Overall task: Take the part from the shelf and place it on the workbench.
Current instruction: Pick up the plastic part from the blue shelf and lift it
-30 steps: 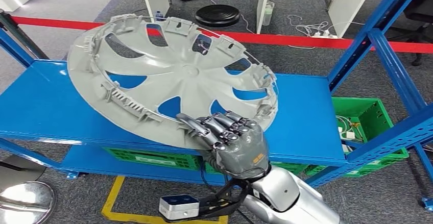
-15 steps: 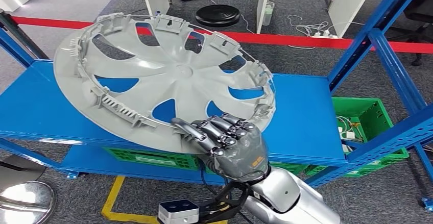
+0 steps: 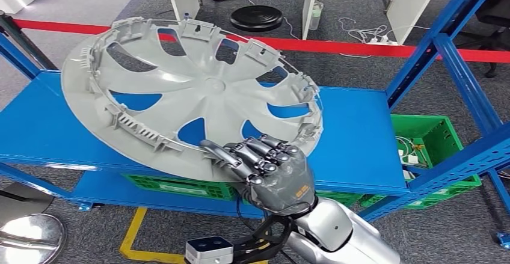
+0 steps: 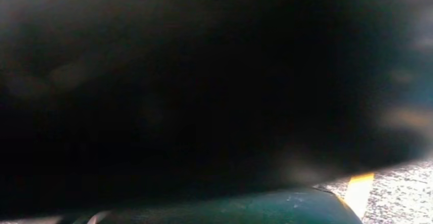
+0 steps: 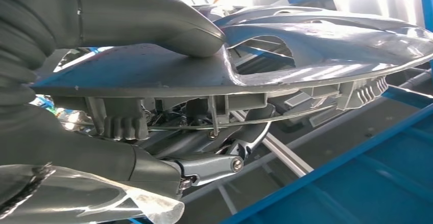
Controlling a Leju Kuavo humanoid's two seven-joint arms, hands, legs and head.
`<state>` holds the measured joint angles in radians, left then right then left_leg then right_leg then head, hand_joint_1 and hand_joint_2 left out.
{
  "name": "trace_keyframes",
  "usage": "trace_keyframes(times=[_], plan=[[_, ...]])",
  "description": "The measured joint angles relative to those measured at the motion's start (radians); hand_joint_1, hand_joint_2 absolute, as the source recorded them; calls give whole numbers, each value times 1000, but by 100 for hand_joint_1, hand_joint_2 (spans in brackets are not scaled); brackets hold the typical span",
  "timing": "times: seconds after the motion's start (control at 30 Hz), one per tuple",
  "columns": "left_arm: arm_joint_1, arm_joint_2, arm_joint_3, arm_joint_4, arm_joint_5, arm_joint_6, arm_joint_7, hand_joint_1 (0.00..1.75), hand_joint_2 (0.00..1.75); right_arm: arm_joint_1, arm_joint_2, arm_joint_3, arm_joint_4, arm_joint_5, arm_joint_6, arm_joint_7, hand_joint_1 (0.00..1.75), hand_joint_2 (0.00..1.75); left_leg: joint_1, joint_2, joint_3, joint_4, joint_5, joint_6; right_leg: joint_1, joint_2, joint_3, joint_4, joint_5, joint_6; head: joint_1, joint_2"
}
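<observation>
The part is a large grey plastic wheel cover [image 3: 192, 95], inner side up, tilted and lifted above the blue shelf board [image 3: 48, 125]. My right hand [image 3: 270, 171] grips its near rim, fingers curled over the ribbed edge. In the right wrist view the thumb [image 5: 168, 17] presses on the smooth face of the wheel cover [image 5: 316, 45] while the darker fingers [image 5: 204, 165] clamp the clipped rim from the other side. The far rim of the cover stands higher than the held edge.
Blue uprights [image 3: 445, 41] frame the shelf on the right. Green crates [image 3: 433, 141] sit on the lower level. A red barrier tape [image 3: 361, 47] runs behind the rack, with a black stool [image 3: 257, 17] and white table legs beyond. A yellow floor mark [image 3: 135, 234] lies below.
The wheel cover has risen and swung to the left, tilting more steeply off the shelf board. My right hand has kept its grip and drawn slightly nearer.
</observation>
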<state>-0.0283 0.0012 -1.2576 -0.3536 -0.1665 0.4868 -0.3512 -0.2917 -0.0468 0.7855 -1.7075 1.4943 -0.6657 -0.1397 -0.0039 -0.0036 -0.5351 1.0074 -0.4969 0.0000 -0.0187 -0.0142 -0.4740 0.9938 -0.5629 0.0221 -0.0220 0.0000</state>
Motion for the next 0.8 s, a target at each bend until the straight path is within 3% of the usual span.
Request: trace_keyframes(times=[0.07,0.13,0.23,0.27,0.3,0.5,0.8], plan=[[-9,3,0,-20,-8,-4,19,0,0,0,0,1,0,-5,0,-1,175,175,0,0,0,1,0,0,0,0,-4,0,0,0,0,0],[-44,15,13,-114,-39,-78,129,0,0,0,0,4,0,-20,0,-2,175,175,-1,-2,-1,1,1,1,-1,-4,-10,0,0,0,0,0],[-148,28,129,-381,-159,-389,460,0,0,-1,1,20,1,-30,0,4,175,175,-1,-9,-6,2,6,3,-1,-11,-5,1,2,2,0,0],[-176,24,190,-463,-205,-486,541,0,0,-2,1,26,2,-29,0,7,175,175,-1,-10,-7,2,7,3,-1,-10,-2,1,3,3,1,0],[-192,18,244,-523,-243,-541,572,0,0,-2,1,32,3,-29,0,9,175,175,-1,-8,-7,2,7,2,-1,-7,-1,2,5,4,1,0],[-150,0,475,-755,-409,-589,511,0,0,-5,2,46,10,-16,0,33,175,175,-1,-4,-7,2,7,2,-1,-4,-4,1,6,5,0,0],[-72,-8,573,-901,-465,-629,498,0,0,-13,4,51,26,-16,0,50,175,175,-4,-4,-10,6,5,5,-4,-4,-6,-1,7,8,0,0]])
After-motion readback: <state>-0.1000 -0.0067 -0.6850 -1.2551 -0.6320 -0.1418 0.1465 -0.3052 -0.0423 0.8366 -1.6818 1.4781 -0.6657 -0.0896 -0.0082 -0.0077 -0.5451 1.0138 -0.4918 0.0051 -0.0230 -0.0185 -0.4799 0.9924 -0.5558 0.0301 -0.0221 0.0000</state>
